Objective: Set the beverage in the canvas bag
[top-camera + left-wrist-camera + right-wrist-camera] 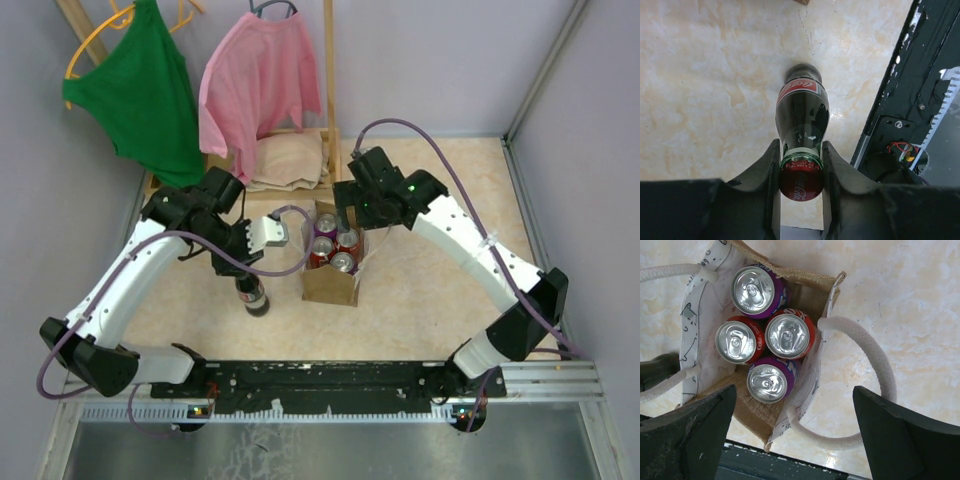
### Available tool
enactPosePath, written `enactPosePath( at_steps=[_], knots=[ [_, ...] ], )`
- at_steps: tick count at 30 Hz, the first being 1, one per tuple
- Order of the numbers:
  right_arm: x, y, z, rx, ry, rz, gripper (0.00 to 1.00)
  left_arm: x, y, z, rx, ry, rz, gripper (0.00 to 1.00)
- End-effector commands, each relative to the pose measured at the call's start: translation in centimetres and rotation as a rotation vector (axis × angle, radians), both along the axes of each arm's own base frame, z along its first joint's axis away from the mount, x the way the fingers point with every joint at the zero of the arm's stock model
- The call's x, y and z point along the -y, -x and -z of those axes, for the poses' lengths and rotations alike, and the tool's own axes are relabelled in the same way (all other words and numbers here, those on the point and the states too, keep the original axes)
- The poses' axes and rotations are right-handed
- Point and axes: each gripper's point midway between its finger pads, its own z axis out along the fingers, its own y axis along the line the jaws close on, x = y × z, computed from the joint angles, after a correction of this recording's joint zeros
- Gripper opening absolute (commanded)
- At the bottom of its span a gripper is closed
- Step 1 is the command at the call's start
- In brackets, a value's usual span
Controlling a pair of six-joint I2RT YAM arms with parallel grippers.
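Your left gripper (801, 152) pinches the neck of the cola bottle (802, 112), which is upright and outside the canvas bag (328, 285), near its left side. Your right gripper (792, 392) hangs over the bag, fingers spread wide. Four cans (787, 335) sit inside.

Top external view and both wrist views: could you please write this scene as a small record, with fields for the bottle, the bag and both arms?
cola bottle: dark, red cap, upright, left of the bag, apart from it
left gripper: fingers shut on the bottle's neck
canvas bag: upright, open
contents: four cans, two red, two purple
right gripper: open, above the bag
task: bottle not yet in bag
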Motion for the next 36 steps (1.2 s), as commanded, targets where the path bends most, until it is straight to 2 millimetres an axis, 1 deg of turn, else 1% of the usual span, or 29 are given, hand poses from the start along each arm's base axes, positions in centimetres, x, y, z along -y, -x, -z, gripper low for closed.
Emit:
enactPosePath(
  at_steps=[1, 2, 3, 8, 18, 20, 30, 36],
  knots=[
    [0.6, 0.0, -1.8, 0.053, -0.045, 0.025, 0.99, 0.2, 0.5, 0.3, -0.017, -0.007, 0.016, 0.12],
    [0.6, 0.0, -1.8, 0.052, -0.043, 0.026, 0.99, 0.2, 0.5, 0.2, -0.02, -0.004, 0.014, 0.02],
    [0.6, 0.1, -1.7, 0.05, -0.043, 0.026, 0.99, 0.3, 0.6, 0.2, -0.022, -0.001, 0.014, 0.0],
    [0.8, 0.3, -1.4, 0.047, -0.045, 0.03, 0.99, 0.7, 0.9, -0.2, -0.026, 0.02, 0.01, 0.0],
    [1.0, 0.5, -1.0, 0.043, -0.042, 0.032, 0.99, 1.8, -0.1, -3.1, 0.033, 0.092, -0.011, 0.0],
    [1.0, 0.5, -0.9, 0.041, -0.041, 0.031, 0.99, 1.9, -0.2, -3.3, 0.038, 0.097, -0.014, 0.0],
    [0.9, 0.5, -0.6, 0.038, -0.039, 0.029, 0.99, 2.1, -1.4, -4.2, 0.106, 0.114, -0.044, 0.0],
    [0.9, 0.5, -0.6, 0.036, -0.036, 0.026, 0.99, 2.5, -3.1, -5.2, 0.163, 0.131, -0.089, 0.0]
  ],
)
